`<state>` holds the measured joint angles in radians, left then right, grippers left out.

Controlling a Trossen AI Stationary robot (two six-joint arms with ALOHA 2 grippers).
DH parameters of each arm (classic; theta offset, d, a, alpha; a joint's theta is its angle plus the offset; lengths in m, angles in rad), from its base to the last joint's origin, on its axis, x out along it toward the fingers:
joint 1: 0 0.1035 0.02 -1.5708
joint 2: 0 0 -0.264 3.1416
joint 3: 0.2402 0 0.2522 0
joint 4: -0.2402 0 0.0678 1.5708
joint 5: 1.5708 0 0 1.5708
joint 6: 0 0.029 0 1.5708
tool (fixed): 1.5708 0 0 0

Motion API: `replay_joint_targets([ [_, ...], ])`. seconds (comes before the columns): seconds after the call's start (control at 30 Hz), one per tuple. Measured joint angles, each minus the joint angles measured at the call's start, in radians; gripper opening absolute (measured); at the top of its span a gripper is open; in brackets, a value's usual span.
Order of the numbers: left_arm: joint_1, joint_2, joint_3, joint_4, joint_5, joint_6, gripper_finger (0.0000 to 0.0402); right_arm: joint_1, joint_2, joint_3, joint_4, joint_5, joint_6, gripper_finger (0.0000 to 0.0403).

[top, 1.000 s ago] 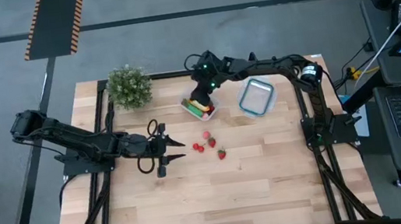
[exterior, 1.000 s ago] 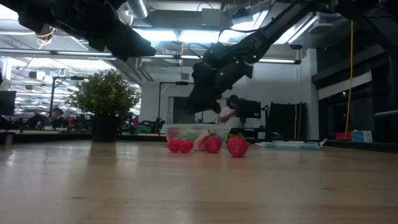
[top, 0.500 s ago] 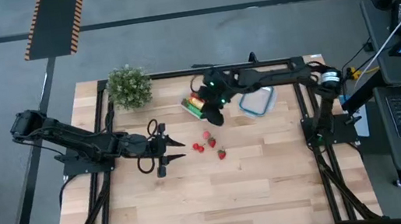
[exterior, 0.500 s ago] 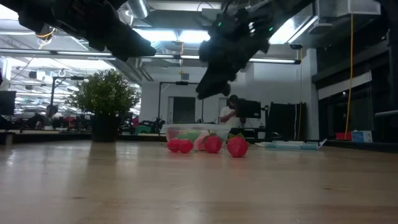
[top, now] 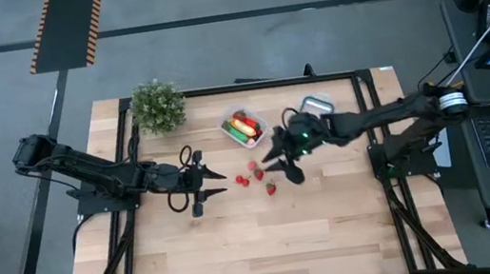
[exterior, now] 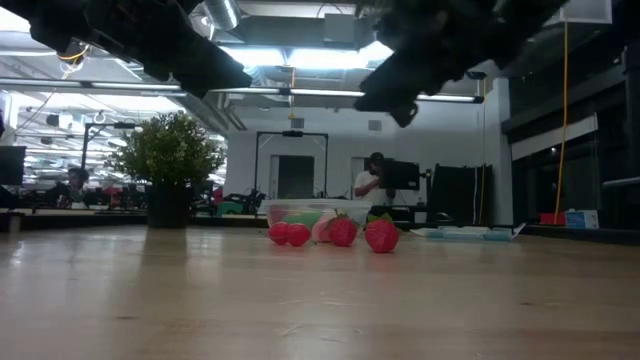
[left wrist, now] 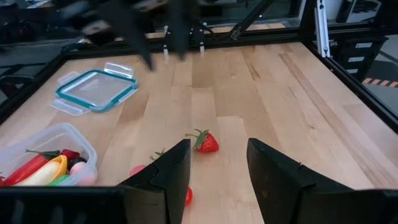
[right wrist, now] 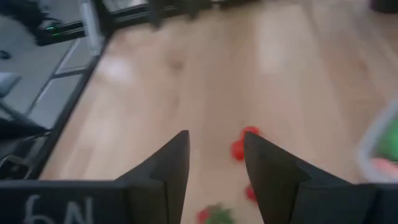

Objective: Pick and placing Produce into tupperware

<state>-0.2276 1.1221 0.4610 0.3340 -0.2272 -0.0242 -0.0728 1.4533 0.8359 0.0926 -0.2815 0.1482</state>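
Wooden worktop [top: 335, 230] seen from above. Clear tupperware [top: 244, 127] near the far edge, beside the potted plant [top: 157, 105], holding a yellow banana [top: 243, 124], a green piece and red pieces. Loose strawberries [top: 256, 177] clustered just in front of it, on the bare wood. Right pincer [top: 284, 163] raised over the worktop next to the strawberries, fingers apart, nothing between them. Left pincer [top: 212, 184] left of the strawberries, fingers parted, empty. Blue-rimmed lid [top: 316, 106] behind the right arm.
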Motion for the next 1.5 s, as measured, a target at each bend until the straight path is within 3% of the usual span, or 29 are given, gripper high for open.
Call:
replay_joint_targets([
  [0.23,0.000,0.000,0.000,-0.001,0.000,0.000,0.0151,0.100,-0.029,-0.105,0.081,0.000,0.005,0.0152],
  [0.6,0.000,0.000,0.000,-0.004,0.000,0.000,0.0151,0.168,-0.029,-0.127,0.092,0.000,0.034,0.0152],
  [0.83,0.000,0.000,0.000,-0.004,0.000,0.000,0.0151,0.170,-0.029,-0.127,0.056,0.044,0.179,0.0152],
  [1.33,0.000,0.000,0.000,-0.030,0.000,0.008,0.0151,0.363,-0.028,-0.126,-0.024,0.464,0.350,0.0118],
  [1.5,0.000,0.000,0.000,-0.059,0.000,0.008,0.0151,0.412,-0.018,-0.126,-0.008,0.547,0.392,0.0104],
])
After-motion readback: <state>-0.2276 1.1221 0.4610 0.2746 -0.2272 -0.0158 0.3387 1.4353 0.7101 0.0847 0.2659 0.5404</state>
